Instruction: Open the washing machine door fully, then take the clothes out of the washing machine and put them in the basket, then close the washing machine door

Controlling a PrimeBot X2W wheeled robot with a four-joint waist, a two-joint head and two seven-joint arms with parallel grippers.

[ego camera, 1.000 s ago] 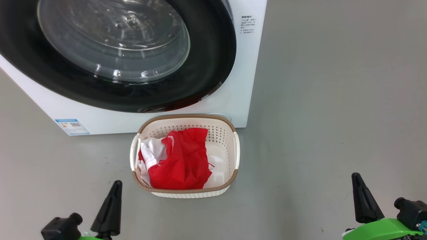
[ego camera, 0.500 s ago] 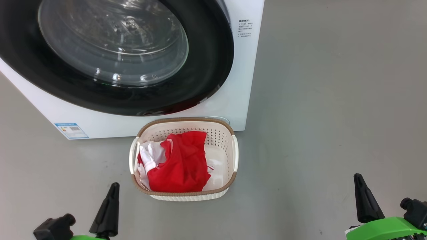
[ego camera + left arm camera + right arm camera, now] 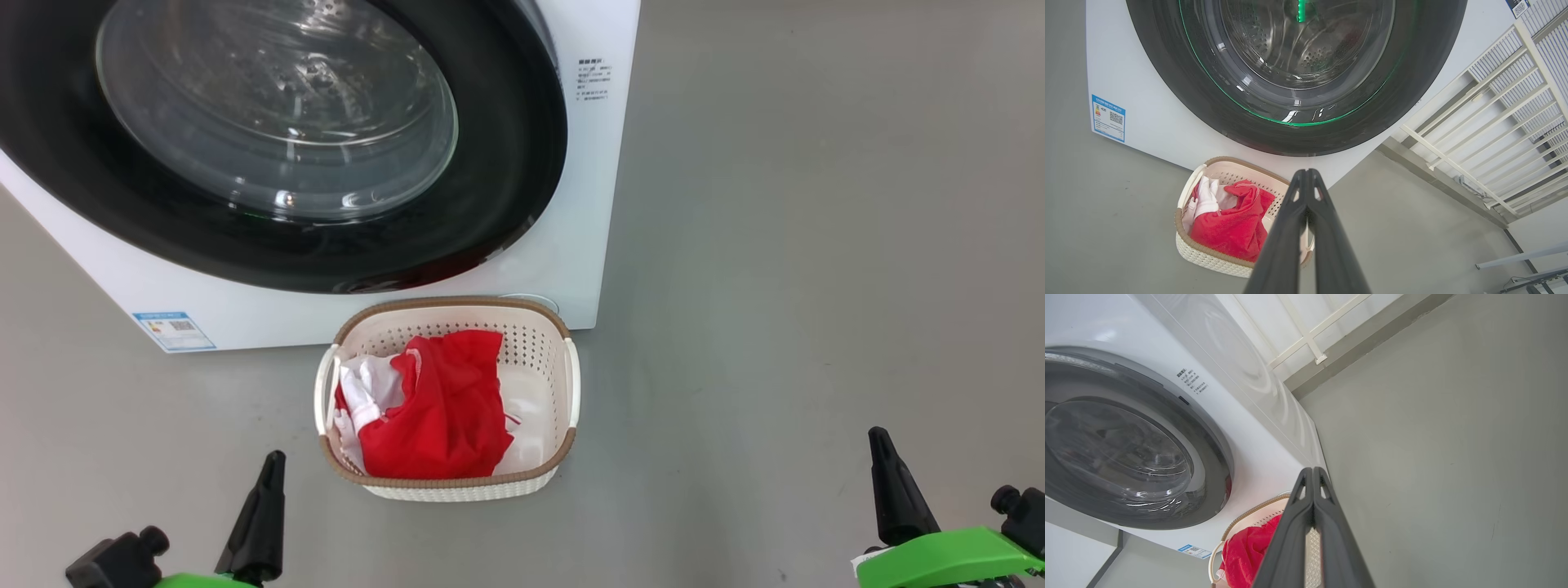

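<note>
Grey floor point(image 3: 816, 245) bears a cream perforated plastic basket point(image 3: 531, 339) of red and white clothes point(image 3: 441, 416) before a white washing machine point(image 3: 588, 204), its black-rimmed glass door point(image 3: 506, 163) shut; left hand point(image 3: 272, 469) and right hand point(image 3: 880, 445) are pinched closed, empty; task seemingly complete, only retreat left.

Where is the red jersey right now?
In the head view, the red jersey lies in the left half of the basket, near the picture's centre, just in front of the washing machine, with the white garment on its left.

One washing machine point(image 3: 584, 237), one basket point(image 3: 447, 303), two garments point(image 3: 441, 416).
</note>
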